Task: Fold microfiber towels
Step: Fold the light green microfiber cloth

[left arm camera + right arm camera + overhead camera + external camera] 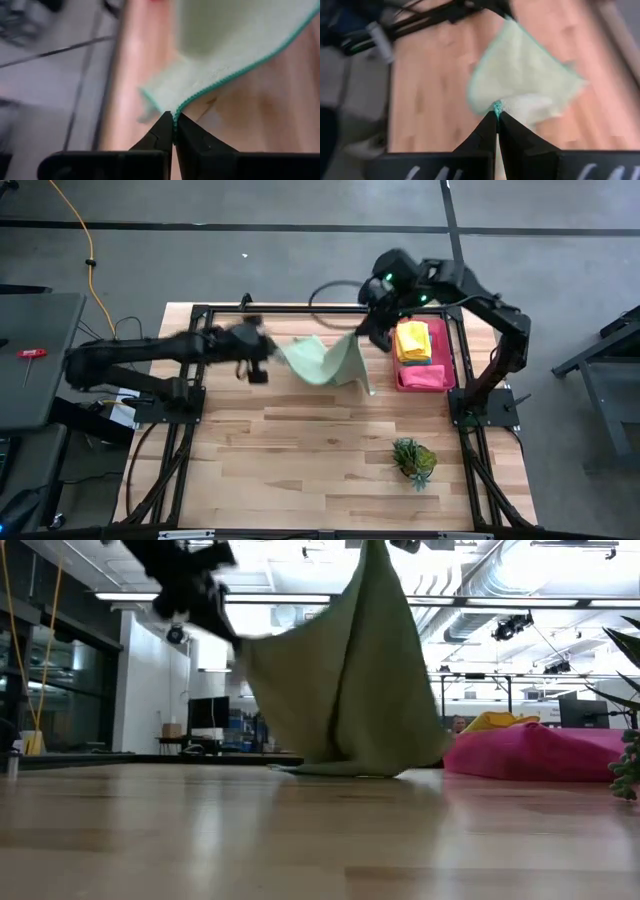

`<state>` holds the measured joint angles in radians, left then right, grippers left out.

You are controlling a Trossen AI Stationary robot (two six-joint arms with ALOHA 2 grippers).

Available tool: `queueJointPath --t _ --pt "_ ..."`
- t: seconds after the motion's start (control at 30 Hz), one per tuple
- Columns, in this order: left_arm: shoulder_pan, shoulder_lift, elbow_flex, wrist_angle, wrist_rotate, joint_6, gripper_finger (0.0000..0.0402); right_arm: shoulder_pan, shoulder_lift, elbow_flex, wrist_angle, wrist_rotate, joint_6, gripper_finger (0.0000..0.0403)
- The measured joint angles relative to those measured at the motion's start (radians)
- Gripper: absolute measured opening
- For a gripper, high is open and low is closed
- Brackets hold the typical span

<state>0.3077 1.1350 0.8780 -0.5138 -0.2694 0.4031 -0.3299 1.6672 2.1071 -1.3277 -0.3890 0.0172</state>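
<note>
Wooden slat table [300, 460]: both jaws pinch fuzzy pale green towel [325, 360] corners, tented.

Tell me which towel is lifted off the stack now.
The pale green towel, held up between the left gripper and right gripper; the yellow towel and pink towel lie in the tray.

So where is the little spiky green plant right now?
In the high view the plant stands alone on the wooden table, on the right arm's side near the front edge, well clear of the pink tray and the lifted pale green towel.
</note>
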Motion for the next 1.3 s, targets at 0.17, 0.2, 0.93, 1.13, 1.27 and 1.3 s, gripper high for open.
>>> queueJointPath --t 0.17,0.2,0.93,1.13,1.27,1.3 --pt "0.13 -0.127 0.137 -0.103 -0.007 -0.009 0.0001 -0.068 0.0 0.055 -0.005 0.165 0.005 0.0" --pt "0.152 -0.14 0.163 -0.118 -0.011 -0.008 0.0001 -0.083 0.0 0.056 -0.008 0.194 0.006 0.0" --pt "0.622 -0.061 0.322 -0.073 -0.162 0.411 0.0 -0.364 0.082 0.057 0.059 0.262 -0.175 0.0" --pt "0.607 -0.062 0.322 -0.156 -0.138 0.324 0.0 -0.335 0.089 0.057 0.051 0.283 -0.175 0.0" --pt "0.572 -0.07 0.295 -0.277 -0.126 0.217 0.0 -0.305 0.089 0.055 0.022 0.283 -0.155 0.0" --pt "0.559 -0.076 0.279 -0.299 -0.124 0.189 0.0 -0.293 0.088 0.045 0.023 0.285 -0.156 0.0"
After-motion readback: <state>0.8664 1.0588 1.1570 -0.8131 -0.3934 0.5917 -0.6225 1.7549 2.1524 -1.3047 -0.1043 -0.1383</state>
